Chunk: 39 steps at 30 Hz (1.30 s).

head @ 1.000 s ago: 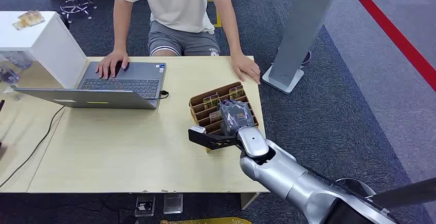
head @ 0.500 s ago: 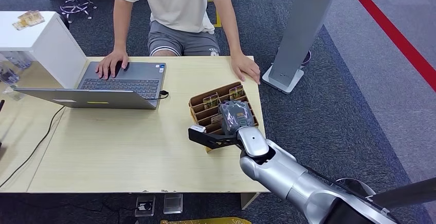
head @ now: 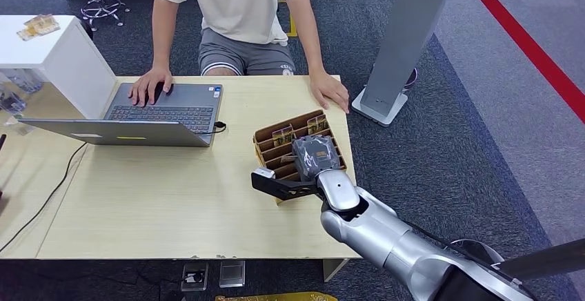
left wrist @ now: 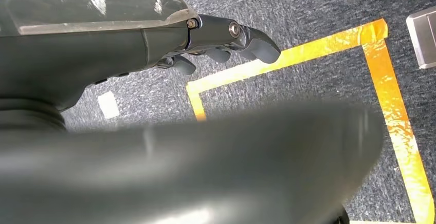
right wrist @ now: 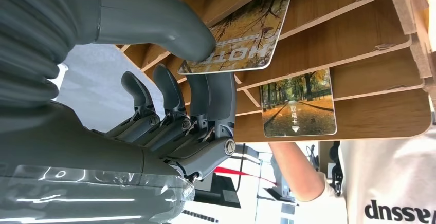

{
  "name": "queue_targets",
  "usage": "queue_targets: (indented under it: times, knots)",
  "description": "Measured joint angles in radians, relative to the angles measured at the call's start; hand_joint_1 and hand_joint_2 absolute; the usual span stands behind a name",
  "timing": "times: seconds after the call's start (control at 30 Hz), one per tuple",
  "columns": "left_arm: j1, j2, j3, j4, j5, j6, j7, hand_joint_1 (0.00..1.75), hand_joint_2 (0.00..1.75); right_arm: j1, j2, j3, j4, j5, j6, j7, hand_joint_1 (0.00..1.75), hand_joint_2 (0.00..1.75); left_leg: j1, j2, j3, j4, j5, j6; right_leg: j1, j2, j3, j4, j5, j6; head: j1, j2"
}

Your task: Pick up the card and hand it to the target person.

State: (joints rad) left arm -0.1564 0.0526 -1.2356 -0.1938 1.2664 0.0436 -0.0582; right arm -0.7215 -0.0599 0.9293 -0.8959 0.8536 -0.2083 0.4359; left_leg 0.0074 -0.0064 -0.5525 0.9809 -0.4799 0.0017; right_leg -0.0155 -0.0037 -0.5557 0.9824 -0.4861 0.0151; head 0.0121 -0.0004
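Standing in a slot of the brown slatted wooden card rack (right wrist: 329,44), the autumn-tree printed card (right wrist: 239,39) is pinched by the right robot hand (right wrist: 190,75), thumb on its face and dark fingers behind it. A second similar card (right wrist: 298,108) sits in the neighbouring slot. On the pale wooden tabletop (head: 172,197), the rack sits near the seated person's hand (head: 331,94). The left robot hand (left wrist: 226,41) hangs with fingers curled around nothing.

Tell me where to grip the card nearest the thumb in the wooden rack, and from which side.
Grip the card by its free edge jutting out of the wooden rack, probably thumb on the printed face, fingers behind. Come from the rack's open side, where the right robot hand is; the slats cover its other end.
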Motion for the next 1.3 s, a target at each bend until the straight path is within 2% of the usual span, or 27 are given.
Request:
queue_targets:
  times: [0.43,0.6,1.0,1.13,1.3]
  knots:
    - [0.005,0.003,0.0,0.0,0.001,-0.014,-0.02,0.0,1.75,-0.003,0.004,0.003,-0.001,-0.042,0.001,-0.012,1.45,1.75,0.0,0.0,0.0,0.0,0.0,0.0,0.0,0.0,0.0,0.0,0.0,0.0,0.0,0.0]
    - [0.009,0.006,0.001,0.0,0.008,-0.014,-0.021,0.0,1.75,-0.023,-0.004,-0.001,-0.028,-0.108,0.048,0.005,1.45,1.75,0.0,0.0,0.0,0.0,0.0,0.0,0.0,0.0,0.0,0.0,0.0,0.0,0.0,0.0]
    - [0.029,0.013,0.01,0.0,0.029,-0.014,-0.033,0.0,1.75,-0.089,-0.1,-0.073,-0.351,-0.149,0.136,0.132,1.45,1.75,0.0,0.0,0.0,0.0,0.0,0.0,0.0,0.0,0.0,0.0,0.0,0.0,0.0,0.0]
    - [0.03,0.013,0.015,0.0,0.031,-0.012,-0.036,0.0,1.75,-0.09,-0.122,-0.095,-0.456,-0.139,0.119,0.121,1.45,1.75,0.0,0.0,0.0,0.0,0.0,0.0,0.0,0.0,0.0,0.0,0.0,0.0,0.0,0.0]
    - [0.028,0.012,0.016,0.0,0.029,-0.011,-0.036,0.0,1.75,-0.079,-0.129,-0.1,-0.505,-0.121,0.078,0.07,1.45,1.75,0.0,0.0,0.0,0.0,0.0,0.0,0.0,0.0,0.0,0.0,0.0,0.0,0.0,0.0]
